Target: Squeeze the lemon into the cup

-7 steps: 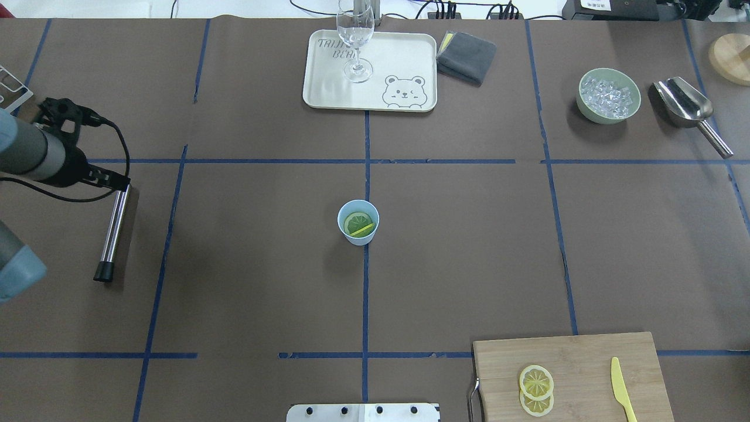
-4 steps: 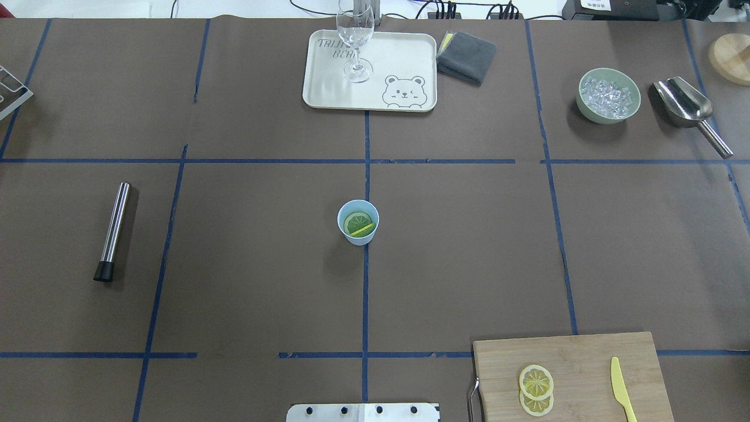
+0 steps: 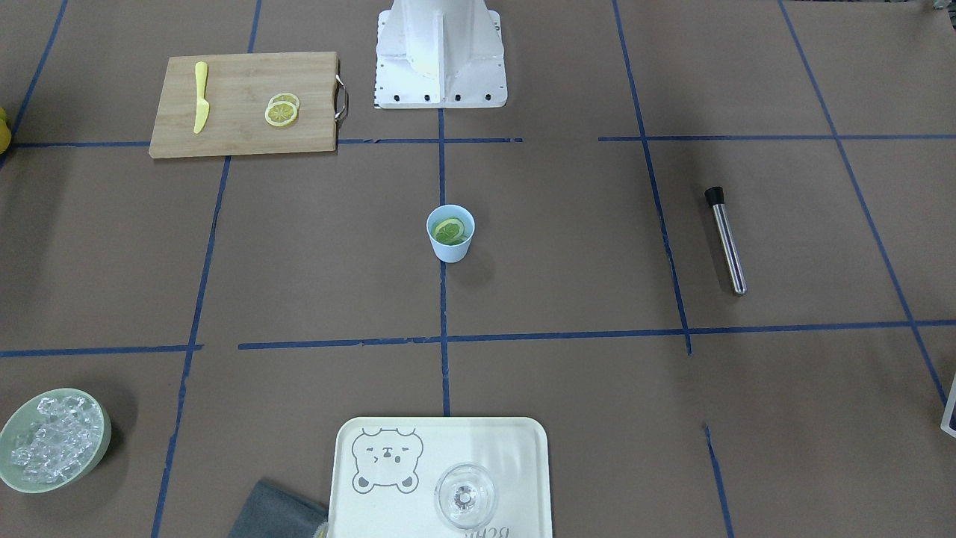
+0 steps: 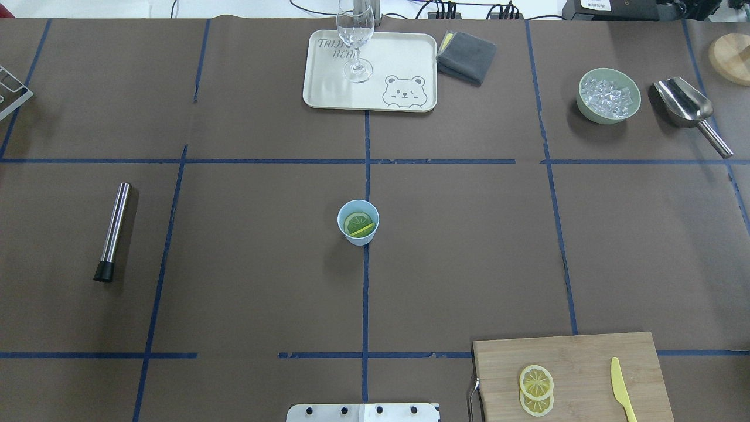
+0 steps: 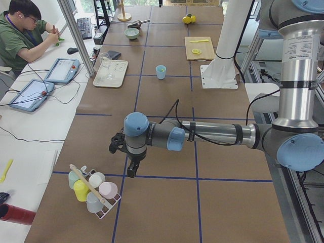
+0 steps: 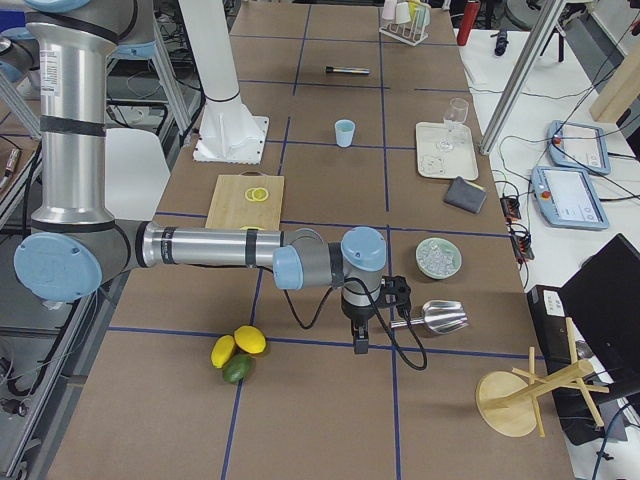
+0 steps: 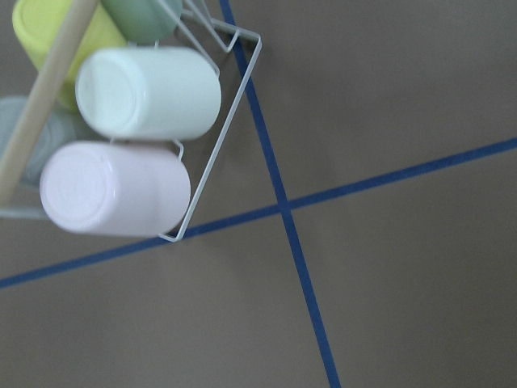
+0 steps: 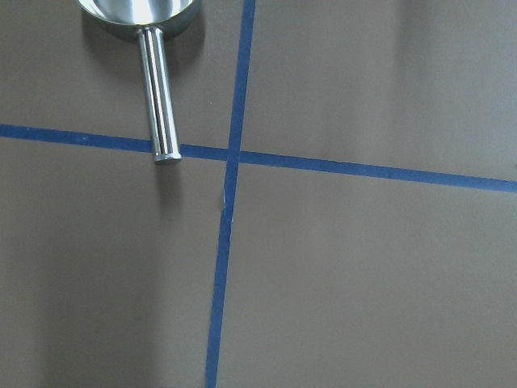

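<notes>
Lemon slice lies inside the cup, looking greenish there with a yellow edge showing. The cup stands upright at the middle of the table, touching the blue tape line that runs down the centre, and nothing of mine is near it.

My left gripper hangs high over the table at my left end, just beside a wire rack of upturned pastel cups. My right gripper hangs at the opposite end, near the handle of a metal scoop. Both show only in the side views, so I cannot tell whether their jaws are apart or together; neither wrist camera shows any fingers.

Two more slices overlap on the cutting board at my right, close to my base, with a yellow knife beside them. A steel rod with a black tip lies on my left. At the far edge a stemmed glass stands on a bear-printed tray, well apart from the cup.
</notes>
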